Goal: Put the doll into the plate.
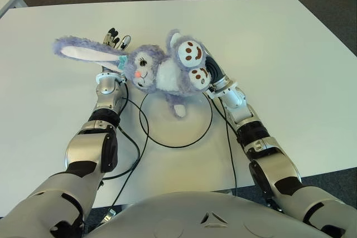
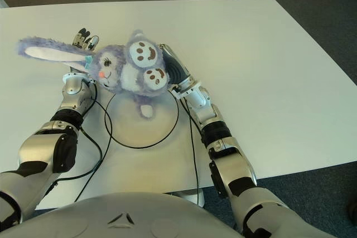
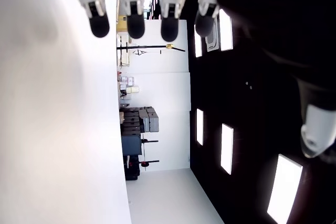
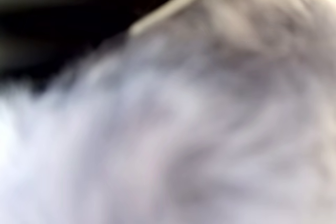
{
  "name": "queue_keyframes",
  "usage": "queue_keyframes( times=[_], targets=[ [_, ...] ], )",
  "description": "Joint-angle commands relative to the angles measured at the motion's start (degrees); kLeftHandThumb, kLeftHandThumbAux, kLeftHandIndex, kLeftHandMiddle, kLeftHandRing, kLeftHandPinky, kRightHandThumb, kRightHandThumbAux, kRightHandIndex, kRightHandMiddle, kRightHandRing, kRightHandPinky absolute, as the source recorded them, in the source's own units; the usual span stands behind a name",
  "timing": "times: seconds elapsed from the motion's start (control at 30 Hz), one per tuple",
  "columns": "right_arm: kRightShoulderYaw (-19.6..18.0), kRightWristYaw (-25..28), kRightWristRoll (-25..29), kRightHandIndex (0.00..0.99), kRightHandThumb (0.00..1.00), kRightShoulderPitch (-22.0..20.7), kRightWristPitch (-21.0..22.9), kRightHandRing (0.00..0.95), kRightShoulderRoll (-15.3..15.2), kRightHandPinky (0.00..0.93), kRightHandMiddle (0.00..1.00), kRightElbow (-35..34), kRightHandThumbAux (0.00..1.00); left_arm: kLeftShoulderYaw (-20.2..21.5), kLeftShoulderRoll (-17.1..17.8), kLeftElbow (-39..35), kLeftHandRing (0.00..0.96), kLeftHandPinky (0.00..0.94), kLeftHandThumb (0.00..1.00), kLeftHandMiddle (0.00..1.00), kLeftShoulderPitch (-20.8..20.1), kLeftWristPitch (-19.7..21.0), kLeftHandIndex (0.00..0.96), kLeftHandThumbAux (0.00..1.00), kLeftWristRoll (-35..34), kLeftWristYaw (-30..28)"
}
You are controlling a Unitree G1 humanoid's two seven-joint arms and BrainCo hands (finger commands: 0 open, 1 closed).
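The purple plush rabbit doll (image 1: 159,74) is lying across the far edge of the plate (image 1: 189,132), a flat white plate with a thin dark rim, on the white counter (image 1: 279,65). Its head and white belly are facing up, its two brown-printed feet (image 1: 192,62) are pointing toward the right side, and one small paw is hanging over the inside of the plate. One long ear (image 1: 83,51) is stretching out to the left, over the counter and away from the plate.

The left robot hand (image 1: 114,40) is showing just behind the doll's head, under the ear; in the left wrist view its fingers (image 3: 131,22) are standing straight and spread, gripping nothing. The right robot hand (image 1: 212,73) is sitting close against the doll's feet, mostly hidden behind them. Its wrist view is filled with blurred purple fur (image 4: 184,119), so I cannot tell whether its fingers are closing on the doll.

Black cables (image 1: 134,137) are running along both forearms.
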Motion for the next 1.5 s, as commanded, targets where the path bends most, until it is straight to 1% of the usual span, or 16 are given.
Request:
queue_keyframes(
  times=[0.03,0.07,0.17,0.2,0.23,0.3,0.33,0.37,0.4,0.5,0.63,0.73,1.13,1.5],
  targets=[
    [0.5,-0.9,-1.1,0.407,0.677,0.1,-1.9,0.295,0.4,0.257,0.321,3.2,0.721,-0.4,-1.7,2.9,0.047,0.0,0.0,0.089,4.0,2.2,0.019,0.511,0.6,0.6],
    [0.5,-1.1,-1.1,0.403,0.674,0.0,-2.1,0.266,0.5,0.219,0.293,3.5,0.722,-0.4,-1.7,2.9,0.049,0.0,0.0,0.091,4.0,2.2,0.02,0.512,0.6,0.6],
    [0.6,-1.3,-1.0,0.399,0.671,-0.1,-2.3,0.238,0.7,0.185,0.262,4.0,0.722,-0.5,-1.7,2.8,0.05,0.0,0.0,0.092,4.0,2.2,0.019,0.513,0.6,0.6],
    [0.6,-1.3,-0.9,0.241,0.457,-0.1,-2.3,0.215,0.7,0.162,0.237,4.1,0.605,-0.5,-1.7,2.8,0.05,0.0,0.0,0.092,4.0,2.2,0.018,0.512,0.6,0.6],
    [0.5,-1.4,-0.9,0.201,0.4,0.0,-2.1,0.209,0.7,0.156,0.23,4.1,0.576,-0.5,-1.7,2.8,0.05,0.0,0.0,0.092,4.1,2.1,0.017,0.512,0.6,0.7],
    [0.5,-1.5,-1.1,0.149,0.377,0.0,-1.8,0.164,0.7,0.111,0.187,4.0,0.546,-0.5,-1.7,2.8,0.05,0.0,0.0,0.093,4.1,2.1,0.016,0.511,0.6,0.7],
    [0.5,-1.6,-1.1,0.129,0.371,0.1,-1.7,0.144,0.7,0.088,0.169,4.0,0.537,-0.5,-1.7,2.8,0.051,0.0,0.0,0.095,4.1,2.1,0.016,0.51,0.6,0.7],
    [0.5,-1.8,-1.2,0.126,0.37,0.1,-1.6,0.14,0.6,0.084,0.166,4.0,0.536,-0.5,-1.7,2.8,0.051,0.0,0.0,0.095,4.1,2.1,0.016,0.51,0.6,0.7],
    [0.5,-1.9,-1.3,0.104,0.365,0.1,-1.6,0.109,0.6,0.055,0.139,4.0,0.527,-0.5,-1.7,2.8,0.049,0.0,0.0,0.094,4.1,2.1,0.016,0.507,0.6,0.7],
    [0.5,-2.2,-1.6,0.078,0.355,0.2,-1.5,0.078,0.5,0.039,0.11,4.1,0.518,-0.5,-1.7,2.8,0.047,0.0,0.0,0.092,4.0,2.2,0.017,0.505,0.7,0.7],
    [0.5,-2.4,-1.9,0.065,0.349,0.1,-1.5,0.063,0.5,0.035,0.096,4.2,0.514,-0.5,-1.7,2.8,0.045,0.0,0.0,0.09,4.0,2.3,0.017,0.503,0.7,0.8],
    [0.6,-2.5,-2.1,0.046,0.333,0.1,-1.5,0.047,0.4,0.001,0.082,4.3,0.506,-0.5,-1.7,2.8,0.048,0.0,0.0,0.092,4.0,2.3,0.02,0.5,0.7,0.8],
    [0.8,-3.0,-2.5,0.018,0.309,-0.4,-2.5,0.03,0.2,0.0,0.059,5.3,0.488,-0.3,-1.8,2.7,0.047,0.0,0.0,0.093,4.0,2.2,0.012,0.5,0.5,0.3],
    [0.9,-3.4,-2.7,0.002,0.333,-1.0,-3.7,0.018,0.1,0.0,0.046,6.7,0.49,-0.1,-1.9,2.9,0.042,0.0,0.0,0.091,3.8,2.4,0.017,0.502,0.2,0.2]
  ],
)
